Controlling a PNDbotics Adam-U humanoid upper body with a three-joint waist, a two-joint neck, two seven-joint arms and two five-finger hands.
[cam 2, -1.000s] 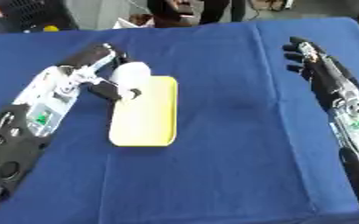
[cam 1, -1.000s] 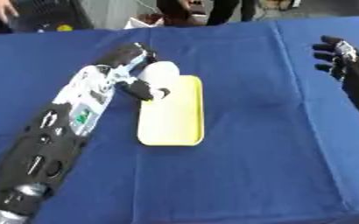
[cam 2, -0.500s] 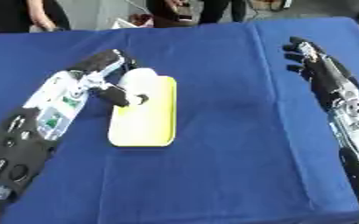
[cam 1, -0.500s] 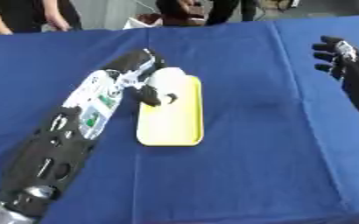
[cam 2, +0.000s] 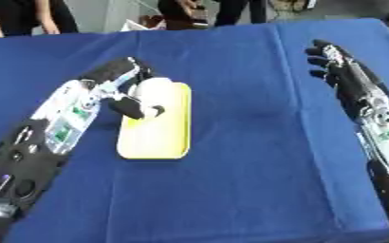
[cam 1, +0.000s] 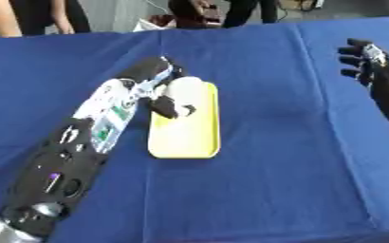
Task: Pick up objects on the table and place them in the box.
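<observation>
Looking down from the head camera, you have the blue tablecloth [cam 1: 256,190] filling nearly everything, with a wide bare stretch of it nearest to you. Your left arm [cam 1: 73,161] comes in from the lower left corner and runs up and to the right across the cloth. Just beyond that bare stretch lies a yellow tray [cam 1: 189,128], a long rounded rectangle lying flat with its length running away from you, a little left of the middle.

Your left hand [cam 1: 161,92] sits at the tray's far left corner. Its fingers are curled around a white rounded object [cam 2: 152,90], and a dark thumb or finger [cam 2: 140,108] crosses in front of the object over the yellow surface. The white object is at the far end of the tray; whether it rests on the tray or is held just above it cannot be told.

On the right side, well apart from the tray, your right hand [cam 2: 340,66] is held up over the cloth with its fingers spread and straight, holding nothing. Its forearm [cam 2: 384,137] runs down toward the lower right corner.

At the far edge, past the end of the table, you can see parts of people standing [cam 1: 32,16]; none of them touches the tray or the white object.
</observation>
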